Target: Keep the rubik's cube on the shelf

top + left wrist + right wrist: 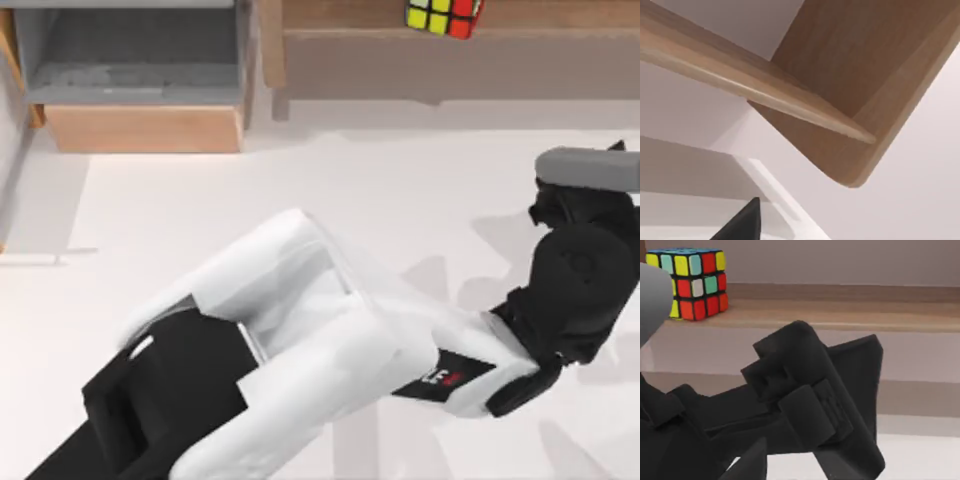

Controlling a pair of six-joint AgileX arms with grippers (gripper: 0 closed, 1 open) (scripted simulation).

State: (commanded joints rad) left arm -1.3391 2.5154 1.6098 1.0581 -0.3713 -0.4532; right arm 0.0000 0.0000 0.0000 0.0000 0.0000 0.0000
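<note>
1. rubik's cube (444,15) sits on the shelf (560,14), near its front edge, untouched by either arm
2. right tool (815,405) is low over the worktop (200,200), well apart from the cube; can't tell whether its grip is released or clenched
3. left tool (742,225) far to the right of the wooden box (850,75), grip state unclear
4. judgement: placement looks done; retreat cleanly and avoid bumping the shelf

Rubik's cube (444,16) rests on shelf (520,14), far right. Wooden box (140,128) far left. Left arm (290,340) stretches across white bench (420,190).
</note>
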